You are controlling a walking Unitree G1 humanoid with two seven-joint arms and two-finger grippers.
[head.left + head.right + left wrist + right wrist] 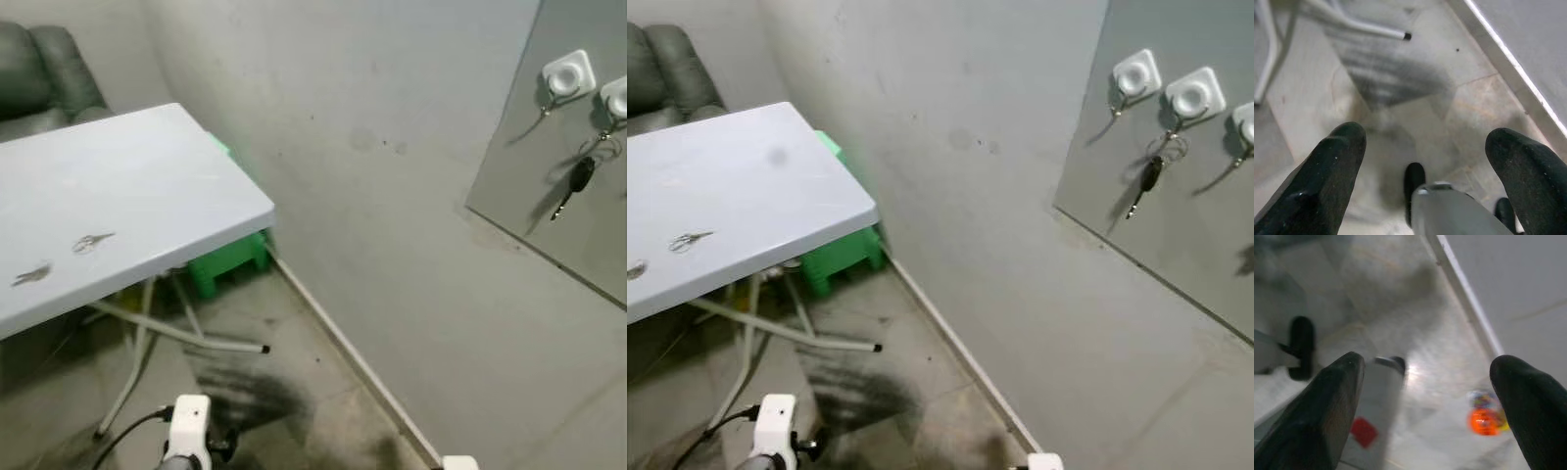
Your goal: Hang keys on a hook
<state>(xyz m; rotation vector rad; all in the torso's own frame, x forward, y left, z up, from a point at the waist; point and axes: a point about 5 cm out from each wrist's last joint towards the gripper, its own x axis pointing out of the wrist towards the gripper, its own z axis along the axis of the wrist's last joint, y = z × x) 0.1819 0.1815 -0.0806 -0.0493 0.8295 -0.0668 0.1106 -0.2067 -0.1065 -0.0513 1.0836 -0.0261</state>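
Black-fingered left hand (1425, 161) and right hand (1427, 396) hang spread wide, empty, above the floor (1400, 98).

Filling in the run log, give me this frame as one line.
stage: keys on table | keys: lying on white table | hooks: one already holds a key | left gripper: open, down | right gripper: open, down

Before me a grey wall (392, 147) meets a stained tiled floor (294, 392); left, my white folding table (108, 196).
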